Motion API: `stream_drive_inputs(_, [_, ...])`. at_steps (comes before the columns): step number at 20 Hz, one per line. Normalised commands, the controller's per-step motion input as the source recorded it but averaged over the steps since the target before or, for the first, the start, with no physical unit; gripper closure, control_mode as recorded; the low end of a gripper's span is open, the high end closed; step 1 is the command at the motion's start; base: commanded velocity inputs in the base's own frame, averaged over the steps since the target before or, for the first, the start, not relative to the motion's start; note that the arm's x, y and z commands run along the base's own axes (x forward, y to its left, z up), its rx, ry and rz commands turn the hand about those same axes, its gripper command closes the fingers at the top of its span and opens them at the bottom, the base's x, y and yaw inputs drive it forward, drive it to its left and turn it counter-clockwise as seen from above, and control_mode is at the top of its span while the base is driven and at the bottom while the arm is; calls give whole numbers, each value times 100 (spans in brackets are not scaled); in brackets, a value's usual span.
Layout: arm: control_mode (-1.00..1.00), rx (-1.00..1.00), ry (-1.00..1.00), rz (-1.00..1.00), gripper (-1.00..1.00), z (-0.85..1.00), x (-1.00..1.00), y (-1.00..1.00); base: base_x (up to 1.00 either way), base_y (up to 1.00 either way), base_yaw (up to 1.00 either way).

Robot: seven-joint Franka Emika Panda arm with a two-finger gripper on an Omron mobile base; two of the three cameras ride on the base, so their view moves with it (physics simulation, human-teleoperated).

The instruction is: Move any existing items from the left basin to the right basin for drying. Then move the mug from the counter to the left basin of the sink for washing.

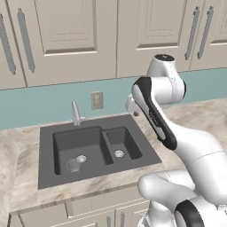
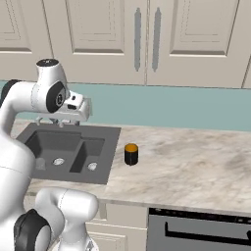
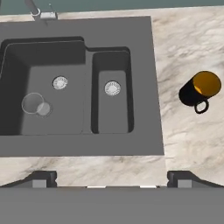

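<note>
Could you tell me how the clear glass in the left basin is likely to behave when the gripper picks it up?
The glass looks smooth and see-through, so it is probably rigid but slippery between the fingers, and likely fragile if dropped. It stands upright near the drain in the left basin; being round, it would probably roll if tipped over.

I find nothing I can read anywhere: no text, label, brand, number or sign.
</note>
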Motion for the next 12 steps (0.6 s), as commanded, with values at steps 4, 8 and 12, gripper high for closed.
stream_drive_inputs(4, [-100, 0, 5, 0, -100, -7, -7, 51, 0, 0, 0])
stream_drive_inputs(8, [-100, 0, 12, 0, -100, -17, -2, 47, 0, 0, 0])
stream_drive_inputs(12, [-100, 1, 13, 0, -100, -21, -2, 35, 0, 0, 0])
